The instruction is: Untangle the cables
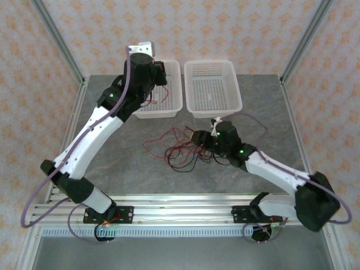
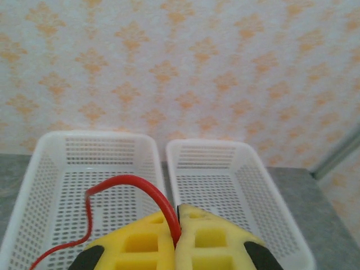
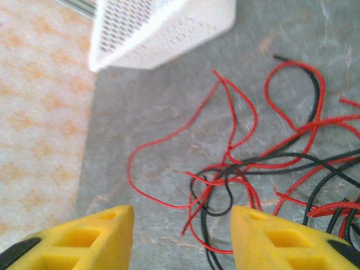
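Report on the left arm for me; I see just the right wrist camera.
Observer: The left tool is shut on one thin red cable.
Operator: Say where it holds that cable.
Observer: Over the left white perforated plastic basket.
Operator: Check the neighbouring basket.
Observer: The right white perforated plastic basket has no cable in it.
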`<state>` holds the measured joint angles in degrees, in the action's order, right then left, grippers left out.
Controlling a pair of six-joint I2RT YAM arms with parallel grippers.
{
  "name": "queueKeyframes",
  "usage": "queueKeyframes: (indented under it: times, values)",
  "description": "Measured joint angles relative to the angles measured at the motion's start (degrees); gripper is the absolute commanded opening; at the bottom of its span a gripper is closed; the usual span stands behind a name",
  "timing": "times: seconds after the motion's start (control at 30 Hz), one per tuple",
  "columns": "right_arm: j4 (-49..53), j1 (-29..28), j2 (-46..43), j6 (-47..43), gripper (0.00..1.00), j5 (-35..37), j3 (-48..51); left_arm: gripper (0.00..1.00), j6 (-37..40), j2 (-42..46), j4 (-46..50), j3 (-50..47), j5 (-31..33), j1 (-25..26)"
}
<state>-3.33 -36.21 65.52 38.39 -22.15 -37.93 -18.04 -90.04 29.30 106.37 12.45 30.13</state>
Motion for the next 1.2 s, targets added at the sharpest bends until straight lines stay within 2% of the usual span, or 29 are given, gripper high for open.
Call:
queueKeyframes:
  times: [0.33, 0.5, 0.7, 0.73, 0.8, 0.83, 0.9, 1.03, 1.2]
  values:
    - [11.8, -0.02, -16.35, -1.18, 0.48, 5.77, 4.55, 0.0, 1.88, -16.44, -4.44, 5.35, -1.18, -8.76]
    - [15.1, -0.02, -18.23, -1.18, 0.48, 7.82, 4.72, 0.0, 2.08, -25.42, -8.59, 5.68, -4.37, -11.45]
    - [16.28, -0.02, -17.49, -1.18, 0.49, 8.85, 4.76, 0.0, 1.81, -35.65, -10.84, 5.66, -8.46, -11.47]
    - [16.28, -0.02, -17.35, -1.2, 0.49, 8.92, 4.79, 0.09, 1.64, -36.87, -10.84, 5.66, -9.01, -11.47]
    - [16.44, -0.02, -17.25, -1.2, 0.49, 8.98, 4.83, 0.34, 1.55, -38.73, -10.84, 5.55, -9.46, -11.39]
    - [16.7, -0.02, -17.25, -1.2, 0.49, 9.14, 4.83, 0.43, 1.4, -39.32, -10.93, 5.33, -9.75, -11.39]
    - [17.14, -0.02, -17.25, -1.22, 0.49, 9.42, 4.83, 0.54, 0.79, -39.65, -10.97, 4.74, -10.12, -11.39]
    - [18.84, -0.02, -17.25, -1.66, 0.5, 10.86, 4.83, 0.63, 0.55, -39.63, -11.02, 4.44, -10.38, -11.39]
    - [21.09, -0.02, -15.74, -1.88, 0.52, 13.0, 4.7, 0.63, 1.33, -39.08, -9.07, 4.68, -10.36, -11.39]
